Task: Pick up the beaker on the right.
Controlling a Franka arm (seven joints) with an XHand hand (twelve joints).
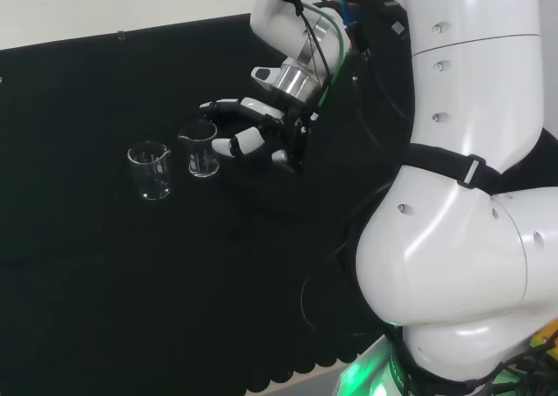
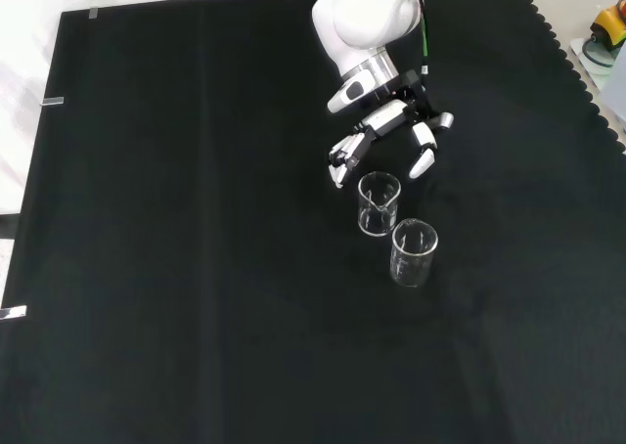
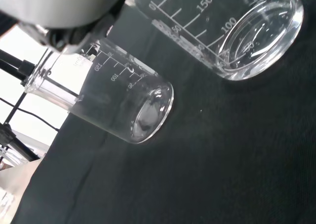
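Now the approach: the hand (image 1: 253, 134), fingers spread wide and empty, hovers at three o'clock of the right beaker (image 1: 200, 152) in the head view; next it must close round it.

Spare beaker (image 1: 150, 169): clear glass with printed graduations, upright, empty as far as can be seen; it is the one on the left in the head view and the nearer one (image 2: 413, 251) in the front view.
Black cloth (image 2: 196, 268): covers the whole bench, with faint creases and a scalloped edge (image 2: 577, 77) on the right of the front view.
Tape strips (image 2: 54, 102): small pale pieces at the cloth's far and left borders in the front view.
Yellow and orange object (image 2: 611, 19): off the cloth at the far right corner in the front view, too small to identify.
Surround (image 1: 87, 8): a plain pale surface beyond the cloth's far edge.
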